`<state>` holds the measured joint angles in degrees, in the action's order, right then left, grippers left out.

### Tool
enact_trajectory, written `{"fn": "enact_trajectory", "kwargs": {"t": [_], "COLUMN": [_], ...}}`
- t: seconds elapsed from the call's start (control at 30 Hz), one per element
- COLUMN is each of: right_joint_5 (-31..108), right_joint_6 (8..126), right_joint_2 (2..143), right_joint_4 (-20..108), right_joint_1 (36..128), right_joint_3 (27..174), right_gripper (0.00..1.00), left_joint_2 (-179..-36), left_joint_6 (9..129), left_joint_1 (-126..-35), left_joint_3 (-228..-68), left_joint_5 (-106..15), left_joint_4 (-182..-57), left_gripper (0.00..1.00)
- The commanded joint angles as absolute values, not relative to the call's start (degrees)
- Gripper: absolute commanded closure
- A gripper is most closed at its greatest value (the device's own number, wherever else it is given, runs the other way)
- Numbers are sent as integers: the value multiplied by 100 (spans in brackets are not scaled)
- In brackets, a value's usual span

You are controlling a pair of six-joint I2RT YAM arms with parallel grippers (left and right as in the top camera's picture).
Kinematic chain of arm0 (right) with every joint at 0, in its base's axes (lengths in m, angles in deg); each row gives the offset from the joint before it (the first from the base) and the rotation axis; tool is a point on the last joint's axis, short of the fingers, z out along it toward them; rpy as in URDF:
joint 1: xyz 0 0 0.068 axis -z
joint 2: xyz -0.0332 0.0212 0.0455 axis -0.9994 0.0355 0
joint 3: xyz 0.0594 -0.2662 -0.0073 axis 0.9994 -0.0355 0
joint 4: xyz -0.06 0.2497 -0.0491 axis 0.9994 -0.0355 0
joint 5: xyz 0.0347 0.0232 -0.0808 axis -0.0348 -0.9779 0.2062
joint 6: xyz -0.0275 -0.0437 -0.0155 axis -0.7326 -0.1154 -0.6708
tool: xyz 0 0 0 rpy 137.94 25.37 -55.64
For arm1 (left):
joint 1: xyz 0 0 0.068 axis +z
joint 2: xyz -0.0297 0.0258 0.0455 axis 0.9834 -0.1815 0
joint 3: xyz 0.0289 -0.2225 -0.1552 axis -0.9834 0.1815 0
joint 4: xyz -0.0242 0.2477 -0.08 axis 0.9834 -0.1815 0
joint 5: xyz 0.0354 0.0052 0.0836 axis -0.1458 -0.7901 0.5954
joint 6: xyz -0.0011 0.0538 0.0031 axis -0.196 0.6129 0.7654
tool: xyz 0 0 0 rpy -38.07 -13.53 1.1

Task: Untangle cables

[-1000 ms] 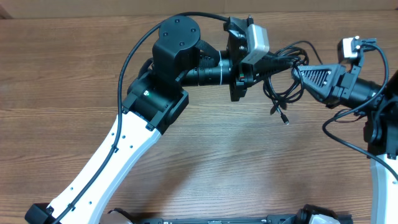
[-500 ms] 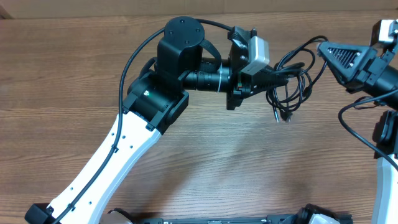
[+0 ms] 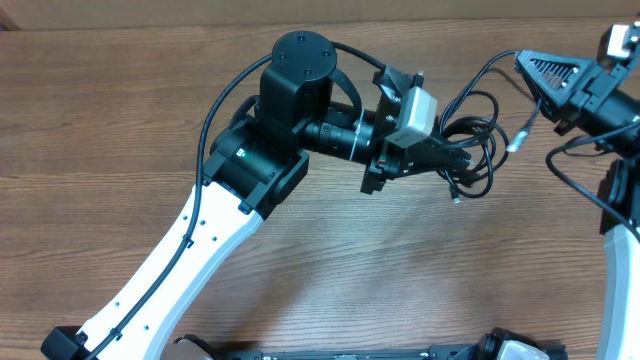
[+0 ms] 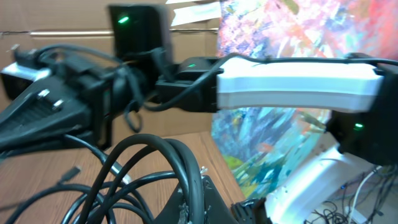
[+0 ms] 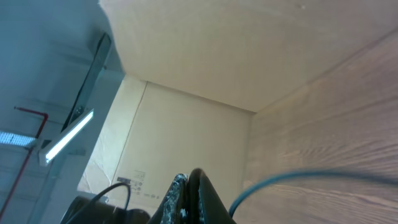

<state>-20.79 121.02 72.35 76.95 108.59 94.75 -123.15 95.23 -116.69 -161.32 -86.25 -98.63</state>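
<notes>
Over the wooden surface (image 3: 120, 130), the biggest thing is the left arm (image 3: 200, 240), reaching in from the near-left corner. Its left hand (image 3: 445, 158) makes a handy reference point for everything else. That hand is clamped fully closed, and in the wrist view the black loops sit right on its fingers, so it looks like it has the cables (image 3: 480, 135) pinched.

The right arm (image 3: 615, 290) comes in well to the right of the left hand. Its right hand (image 3: 524, 60) sits up and to the right of the left hand and is squeezed closed too. One strand runs off its tip back toward the knot, so it seems to have hold of that strand, though the pinch itself is too small to be sure.

The cables bunch up touching the left hand and spill just to its right in a loose knot of loops. A silver-tipped plug (image 3: 513, 145) shows further right of the left hand, and another little plug (image 3: 455, 197) shows just below it.

Handling-wise, this stuff looks light, thin and floppy, so it'll sag and snag on itself. The best bet is probably a single free strand near a plug end, not the middle of the knot. Pull gently so the loops don't cinch tight.
</notes>
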Motion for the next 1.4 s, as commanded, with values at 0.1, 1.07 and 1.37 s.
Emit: {"fn": "enact_trajectory", "kwargs": {"t": [0.1, 1.07, 1.37], "right_joint_5": [-2155, -1209, 647], "right_joint_6": [11993, 10423, 8900], "right_joint_2": [7582, 7595, 7554], "right_joint_4": [7704, 5345, 3337], "right_joint_1": [10894, 10848, 10428], "right_joint_3": [9528, 9528, 9528], "right_gripper": [74, 0, 0], "left_joint_2": [-12291, -12291, -12291], "left_joint_6": [9635, 7930, 7897], "left_joint_1": [-11667, -10838, -10832], "left_joint_3": [-16217, -16217, -16217], "left_joint_5": [-9209, -6907, -6647], "left_joint_4": [-9850, -9455, -9498], "left_gripper": [96, 96, 96]}}
